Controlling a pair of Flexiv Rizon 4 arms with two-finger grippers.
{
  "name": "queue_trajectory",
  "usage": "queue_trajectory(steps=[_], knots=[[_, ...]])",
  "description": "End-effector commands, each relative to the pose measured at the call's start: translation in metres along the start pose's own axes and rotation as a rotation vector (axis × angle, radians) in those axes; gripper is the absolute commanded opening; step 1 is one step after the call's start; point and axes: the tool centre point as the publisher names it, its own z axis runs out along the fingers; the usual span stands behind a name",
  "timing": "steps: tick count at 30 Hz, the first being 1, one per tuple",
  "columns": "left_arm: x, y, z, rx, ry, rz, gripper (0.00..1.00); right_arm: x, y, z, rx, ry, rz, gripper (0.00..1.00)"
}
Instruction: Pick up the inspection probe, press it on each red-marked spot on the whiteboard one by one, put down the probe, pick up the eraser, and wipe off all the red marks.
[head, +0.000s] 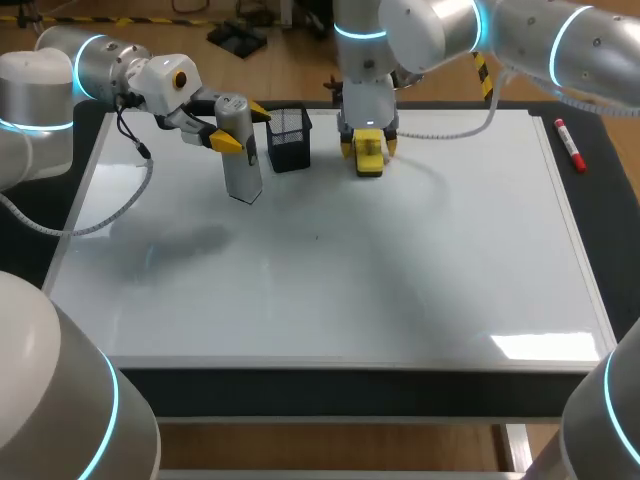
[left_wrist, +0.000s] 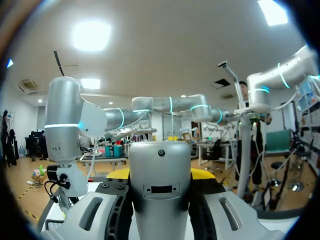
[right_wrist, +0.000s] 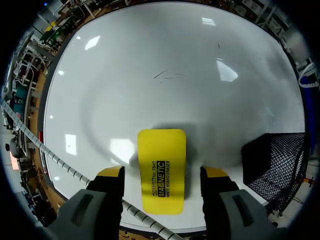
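- Inspection probe (head: 242, 168): a grey cylinder in the upper left of the head view, upright. The left gripper (head: 244, 128) clamps it, with one yellow tip on each side. Its lower end seems to hang clear of the whiteboard (head: 330, 300), since its shadow lies apart from it toward the lower left.
- Just right of the probe, a black mesh basket (head: 290, 138) stands at the board's far edge, near the probe but not touching it.
- Right of the basket, at upper centre, the yellow eraser (head: 370, 160) lies flat on the board. The right gripper (right_wrist: 162, 174) is straight above it. In the right wrist view the fingers stand wide, one on each side of the eraser with a gap on both sides, so nothing is gripped.
- No red marks show on the board in any view. Only a few faint thin strokes show ahead of the eraser in the right wrist view.
- At upper right, a red marker (head: 570, 143) lies on the dark surface beside the board.
- Step in hand, as I judge it: the eraser stage, at the point of release. The probe is not yet put down.
- Next move: lift the right fingers clear of the eraser and leave it on the board. The mesh basket is close by and must be kept clear. The left arm needs a free place to set the probe down, away from any wiping path.
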Motion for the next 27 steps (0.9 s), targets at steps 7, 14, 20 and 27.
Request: queue_trajectory(steps=[7,14,20,27], knots=[[0.0,-0.002,0.0,-0.004,0.001,-0.001,0.0,0.029,0.012,-0.027,0.035,-0.087,0.132,1.0],[0.0,-0.002,0.0,-0.004,0.001,-0.001,0.0,0.06,0.017,-0.045,0.037,-0.353,0.348,1.0],[0.0,-0.002,0.0,-0.004,0.001,-0.001,0.0,0.083,0.021,-0.059,0.04,-0.576,0.526,1.0],[0.0,-0.002,0.0,-0.004,0.001,-0.001,0.0,0.097,0.022,-0.083,0.032,-0.687,0.642,1.0]])
